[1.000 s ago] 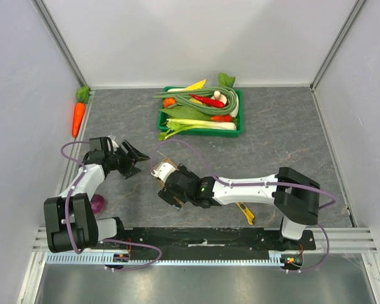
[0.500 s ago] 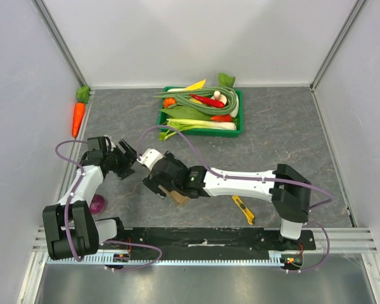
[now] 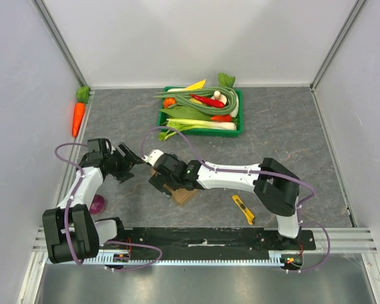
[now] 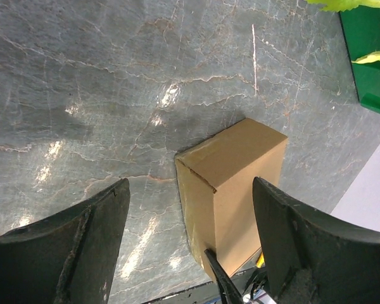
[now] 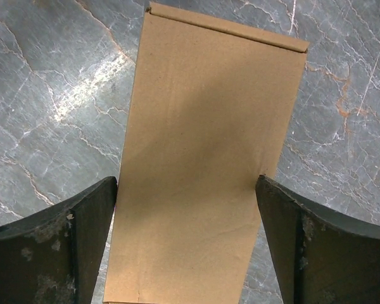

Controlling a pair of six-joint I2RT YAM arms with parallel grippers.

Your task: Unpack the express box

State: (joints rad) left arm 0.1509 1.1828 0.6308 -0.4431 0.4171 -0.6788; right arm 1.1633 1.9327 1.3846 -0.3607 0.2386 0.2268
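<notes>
The express box [image 3: 185,193] is a plain brown carton lying on the grey table, left of centre. My right gripper [image 3: 166,179] reaches in over it from the right, jaws wide open. In the right wrist view the express box [image 5: 215,126] runs lengthwise between the fingers of the right gripper [image 5: 185,179], which lie close along its two long sides. My left gripper [image 3: 132,158] is open just left of the carton and holds nothing. The left wrist view shows the express box [image 4: 240,164] a little ahead of the left gripper [image 4: 190,183].
A green tray [image 3: 201,132] of vegetables stands behind the box. A yellow utility knife [image 3: 243,209] lies near the front rail to the right. A carrot [image 3: 78,117] lies by the left wall and a purple item [image 3: 97,204] beside the left arm.
My right gripper has shifted a little toward the tray and to the left, so more of the box's near end now shows past it. The left jaws have opened a little wider and barely shifted.
</notes>
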